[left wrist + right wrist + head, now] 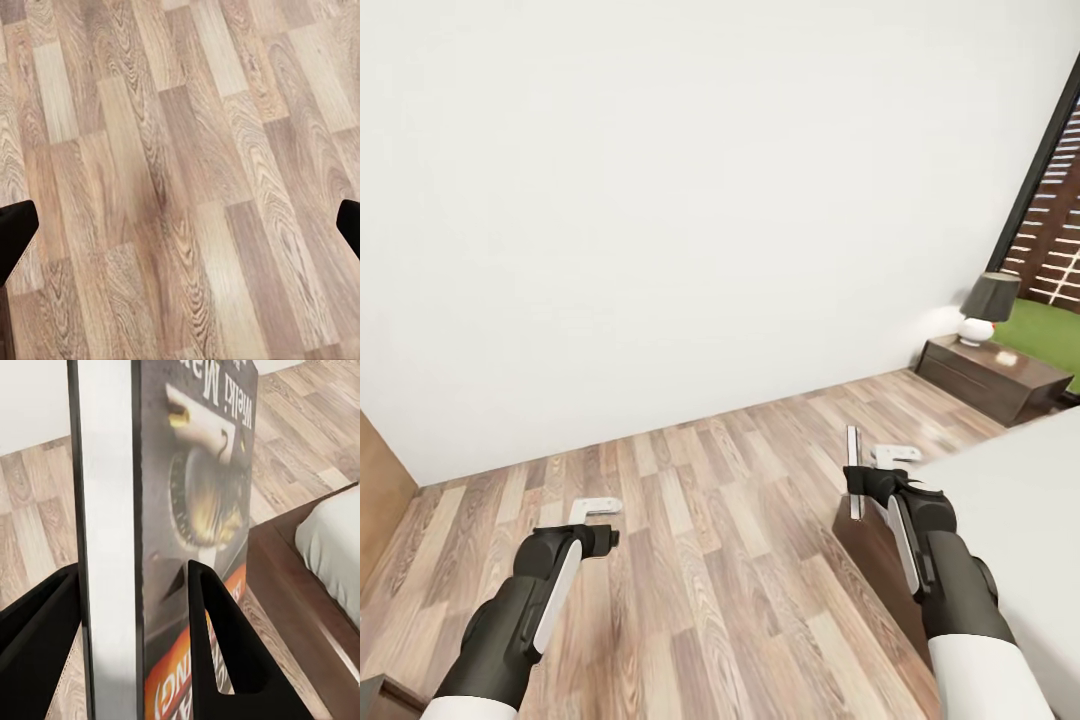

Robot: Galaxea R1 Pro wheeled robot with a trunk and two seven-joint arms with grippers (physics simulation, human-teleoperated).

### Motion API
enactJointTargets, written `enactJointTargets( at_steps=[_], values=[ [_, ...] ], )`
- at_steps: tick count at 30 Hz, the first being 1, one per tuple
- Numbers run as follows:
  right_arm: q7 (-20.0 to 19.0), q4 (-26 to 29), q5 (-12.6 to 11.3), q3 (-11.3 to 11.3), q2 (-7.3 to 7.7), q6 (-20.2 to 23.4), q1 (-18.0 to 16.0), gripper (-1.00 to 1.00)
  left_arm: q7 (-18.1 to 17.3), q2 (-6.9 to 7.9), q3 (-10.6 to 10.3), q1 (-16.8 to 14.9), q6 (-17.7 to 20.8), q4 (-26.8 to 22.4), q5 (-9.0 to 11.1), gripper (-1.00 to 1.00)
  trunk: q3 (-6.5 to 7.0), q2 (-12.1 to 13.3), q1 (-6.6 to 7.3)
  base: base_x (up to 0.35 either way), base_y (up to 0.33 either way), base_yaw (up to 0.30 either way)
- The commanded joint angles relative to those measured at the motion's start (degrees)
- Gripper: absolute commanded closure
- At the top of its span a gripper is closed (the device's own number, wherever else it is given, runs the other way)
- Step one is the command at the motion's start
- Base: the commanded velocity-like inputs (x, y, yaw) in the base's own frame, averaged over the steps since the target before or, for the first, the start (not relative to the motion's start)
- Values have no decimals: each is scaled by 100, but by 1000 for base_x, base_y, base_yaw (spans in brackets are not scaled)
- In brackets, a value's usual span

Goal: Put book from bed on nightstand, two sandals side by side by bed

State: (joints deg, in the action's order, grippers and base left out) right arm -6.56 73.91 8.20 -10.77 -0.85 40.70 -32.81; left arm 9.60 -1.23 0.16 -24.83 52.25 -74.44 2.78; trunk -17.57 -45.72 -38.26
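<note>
right tool (857, 480): my fingers (225, 645) are clamped on the book (172, 510), held upright on edge over the floor (710, 520) just beside the bed (1010, 500)
left tool (600, 510): spread wide, nothing in it, above bare planks
nightstand (990, 375): by the window, lamp (985, 305) on top

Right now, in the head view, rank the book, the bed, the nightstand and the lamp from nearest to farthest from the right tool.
1. Book: clamped in the right tool.
2. Bed: just beside, rightward.
3. Nightstand: by the far wall.
4. Lamp: on the nightstand; too close to separate.
</note>
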Motion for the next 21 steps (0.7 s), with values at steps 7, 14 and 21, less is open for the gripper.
enactJointTargets(
  at_steps=[7, 14, 21],
  values=[
    [-56, 4, 67, -10, -15, 24, -6, 100, 25, -5, -2, -4, 15, -7, 28, -100, -8, -6, -4, 314, 143, -54],
    [-56, 8, 69, -7, -19, 24, -6, 100, 38, -8, -9, -4, 14, -1, 19, -100, -8, -6, -4, 323, 106, -223],
    [-56, 15, 65, -20, -20, 26, -6, 100, 41, -8, -11, -4, 14, 0, 20, -100, -8, -6, -4, 324, 108, -249]
  ],
)
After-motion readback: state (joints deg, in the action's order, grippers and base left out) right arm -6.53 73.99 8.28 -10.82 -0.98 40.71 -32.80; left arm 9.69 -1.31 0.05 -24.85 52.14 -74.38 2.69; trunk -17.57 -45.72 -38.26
